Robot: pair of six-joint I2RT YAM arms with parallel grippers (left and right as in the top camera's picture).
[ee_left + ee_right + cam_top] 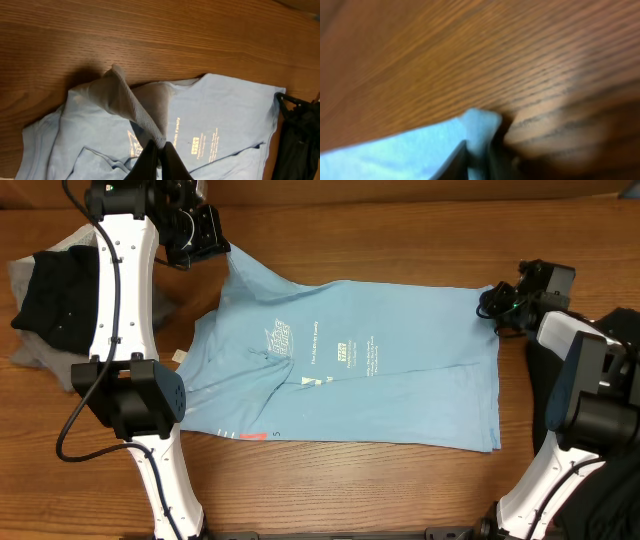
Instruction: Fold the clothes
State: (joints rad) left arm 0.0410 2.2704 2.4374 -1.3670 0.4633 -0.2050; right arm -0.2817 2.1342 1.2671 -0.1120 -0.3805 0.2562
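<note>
A light blue T-shirt with small white print lies spread across the wooden table. My left gripper is shut on the shirt's far-left corner and lifts it off the table; in the left wrist view the pinched cloth rises as a ridge into the shut fingertips of that gripper. My right gripper is shut on the shirt's far-right corner, low at the table; the right wrist view shows blue cloth squeezed between its fingers. Black and grey clothes lie heaped at the left.
A black garment lies at the near right edge of the table, beside the right arm's base. A small tag lies at the shirt's left side. Bare wood runs along the far edge.
</note>
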